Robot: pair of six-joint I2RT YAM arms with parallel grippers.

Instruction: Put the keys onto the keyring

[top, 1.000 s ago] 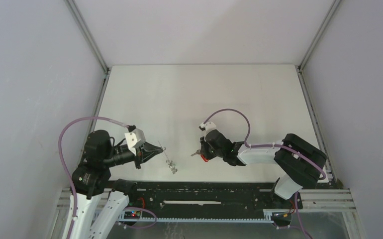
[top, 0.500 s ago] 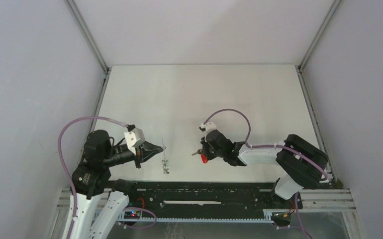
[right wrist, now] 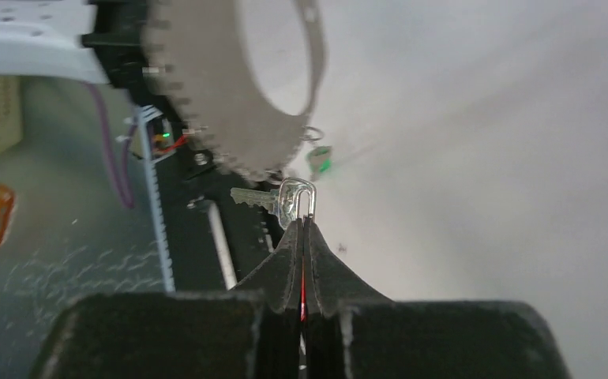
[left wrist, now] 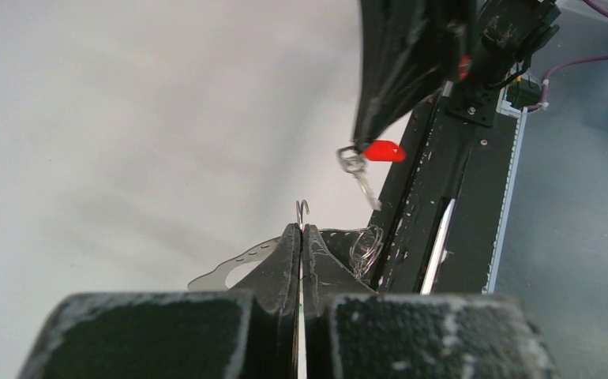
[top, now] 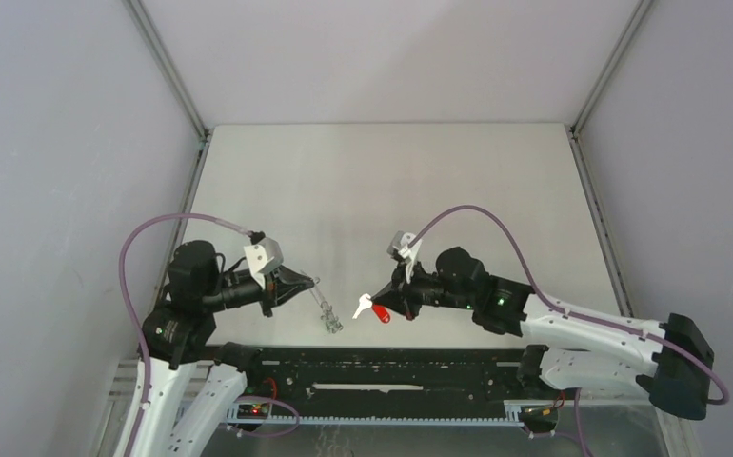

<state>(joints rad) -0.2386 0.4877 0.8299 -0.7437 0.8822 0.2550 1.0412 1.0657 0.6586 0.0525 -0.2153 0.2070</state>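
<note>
Top external: white tabletop (top: 391, 181), grey walls (top: 58, 143); left pincer (top: 311, 283) grips keyring (top: 326, 308), right pincer (top: 390, 304) key (top: 377, 311).

We are looking at the left gripper (top: 312, 283) sitting at nine o'clock from the right gripper (top: 389, 305), both near the table's (top: 391, 181) six o'clock edge. The keyring (top: 327, 312) is trailing toward five o'clock from the left gripper. A key (top: 370, 309) is between the grippers, held at the right one's tip.
</note>
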